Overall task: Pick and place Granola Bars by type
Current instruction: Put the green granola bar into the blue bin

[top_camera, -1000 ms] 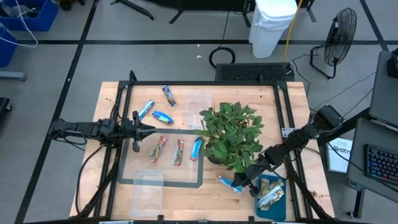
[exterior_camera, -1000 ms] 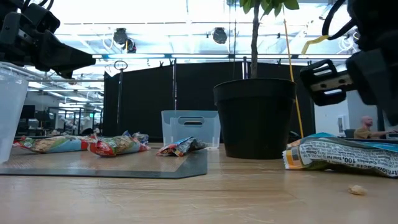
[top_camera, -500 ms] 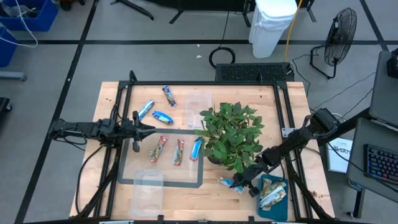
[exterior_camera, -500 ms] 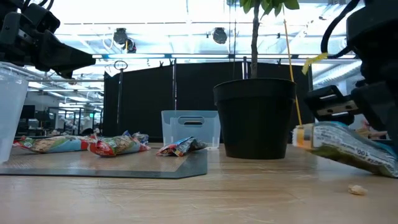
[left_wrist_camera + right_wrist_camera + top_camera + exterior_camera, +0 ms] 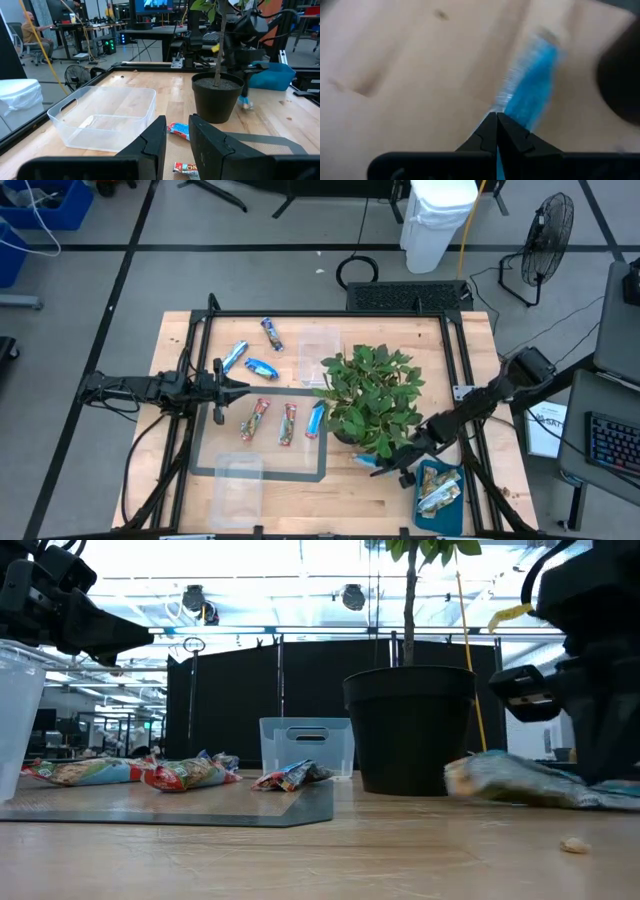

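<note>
My right gripper (image 5: 393, 468) is shut on a blue granola bar (image 5: 368, 463) close to the near side of the plant pot (image 5: 410, 730). The bar shows blurred in the low view (image 5: 500, 780) and bright blue in the right wrist view (image 5: 530, 85). Blue bars (image 5: 262, 367) lie on the far left of the table. Two red-and-tan bars (image 5: 255, 418) and another blue one (image 5: 316, 420) lie on the grey mat (image 5: 300, 476). Green-and-beige bars (image 5: 435, 497) lie in the teal tray (image 5: 452, 476). My left gripper (image 5: 243, 387) waits open above the mat's left part. My right gripper pinches the blue bar by one end (image 5: 506, 107) between its two shut fingertips (image 5: 487, 127). The bar runs on straight beyond the fingers, toward the table's left. It sits low over the wood, roughly level; whether it touches the table cannot be told.
The potted plant (image 5: 368, 390) spreads its leaves over the table's middle, right beside my right gripper. One clear tub (image 5: 320, 352) stands at the far side, another (image 5: 237, 485) at the near left. Bare wood lies between the mat and the tray.
My right gripper has raised the blue bar's free end off the table, then carried the bar a little toward the far edge, closer to the pot. The bar now sits flatter and is blurred by motion.
</note>
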### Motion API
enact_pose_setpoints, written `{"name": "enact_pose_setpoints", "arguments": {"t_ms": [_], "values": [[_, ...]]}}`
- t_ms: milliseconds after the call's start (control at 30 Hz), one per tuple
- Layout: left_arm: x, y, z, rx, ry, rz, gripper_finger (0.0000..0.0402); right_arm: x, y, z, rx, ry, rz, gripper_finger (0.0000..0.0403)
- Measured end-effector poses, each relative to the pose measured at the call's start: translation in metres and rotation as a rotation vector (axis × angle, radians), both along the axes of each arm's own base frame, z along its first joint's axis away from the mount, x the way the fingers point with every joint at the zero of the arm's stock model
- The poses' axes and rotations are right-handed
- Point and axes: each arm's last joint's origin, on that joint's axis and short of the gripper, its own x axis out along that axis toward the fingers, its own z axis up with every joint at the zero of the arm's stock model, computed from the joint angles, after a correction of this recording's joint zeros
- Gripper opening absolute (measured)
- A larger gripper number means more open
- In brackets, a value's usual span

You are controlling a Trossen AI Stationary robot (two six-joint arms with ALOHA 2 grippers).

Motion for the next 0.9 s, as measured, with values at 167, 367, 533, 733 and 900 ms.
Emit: {"name": "enact_pose_setpoints", "arguments": {"t_ms": [167,367,533,733,900], "values": [[0.0,0.0,0.0,0.0,0.0,0.0,0.0088,-0.007,-0.013,0.0,-0.065,0.086,-0.109,0.0],[0.0,0.0,0.0,0.0,0.0,0.0,0.0088,-0.013,-0.024,-0.003,-0.105,0.175,-0.197,0.0],[0.0,0.0,0.0,0.0,0.0,0.0,0.0088,-0.013,-0.026,-0.001,-0.106,0.174,-0.22,0.0],[0.0,0.0,0.0,0.0,0.0,0.0,0.0088,-0.022,-0.035,0.005,-0.192,0.176,-0.315,0.0],[0.0,0.0,0.0,0.0,0.0,0.0,0.0088,-0.029,-0.045,0.01,-0.214,0.213,-0.444,0.0]]}}
